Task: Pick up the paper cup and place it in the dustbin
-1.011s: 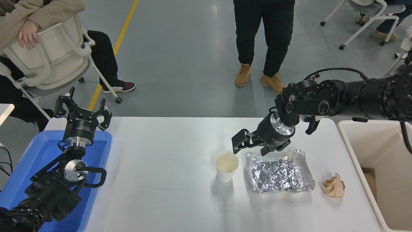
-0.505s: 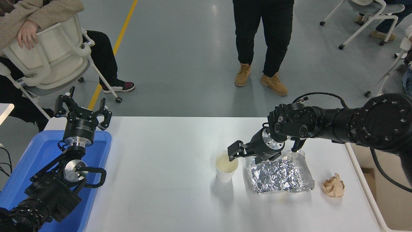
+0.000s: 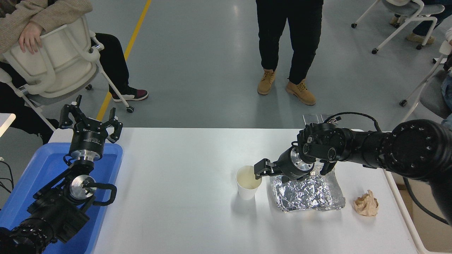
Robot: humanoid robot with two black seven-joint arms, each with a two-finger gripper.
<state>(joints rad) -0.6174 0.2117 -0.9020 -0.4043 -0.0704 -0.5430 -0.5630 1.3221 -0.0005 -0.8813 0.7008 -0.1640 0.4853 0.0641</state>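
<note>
The paper cup [image 3: 248, 182] stands upright on the white table [image 3: 176, 197], white with a cream inside. My right gripper [image 3: 259, 170] reaches in from the right, low over the table, and its fingertips are at the cup's right rim. The jaws look wide open, and the cup stands on the table. The dustbin [image 3: 406, 219] is at the table's right end, mostly hidden behind my right arm; only its rim and part of a beige wall show. My left gripper [image 3: 90, 113] is parked open over the blue tray at the lower left.
A crumpled silver foil tray [image 3: 307, 192] lies right of the cup, under my right wrist. A crumpled tan paper ball [image 3: 366, 203] lies further right. A blue tray [image 3: 39, 165] sits at the left. People stand and sit beyond the far edge.
My right arm has moved almost straight down, lowering the gripper to the cup's right rim. The cup has not moved.
</note>
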